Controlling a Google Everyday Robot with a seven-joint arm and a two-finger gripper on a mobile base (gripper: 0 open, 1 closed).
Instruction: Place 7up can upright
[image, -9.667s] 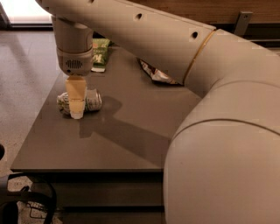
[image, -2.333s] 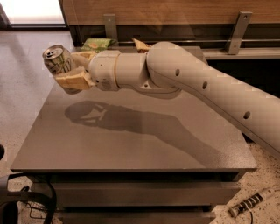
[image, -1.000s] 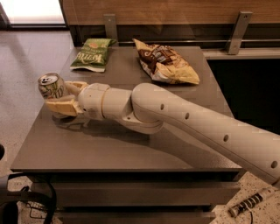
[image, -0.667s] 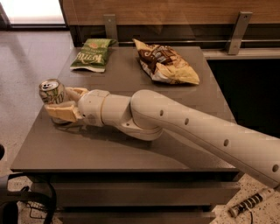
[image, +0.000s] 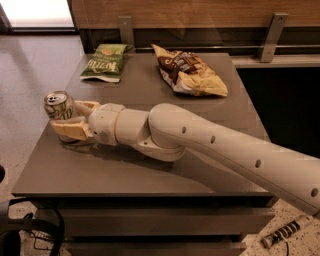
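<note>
The gripper (image: 66, 119), reaching low over the left edge of the table (image: 165, 175), has its jaws opening around the 7up can (image: 58, 105), which stands upright with its silver top up, well apart from the green bag (image: 103, 62) and the brown bag (image: 191, 74) at the back.

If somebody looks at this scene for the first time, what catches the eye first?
The big white arm reaches low across the table from the lower right to its left edge. There the gripper opens around the 7up can, roughly upright, top up. Two snack bags lie at the far side: a green chip bag and a brown-yellow bag.
</note>
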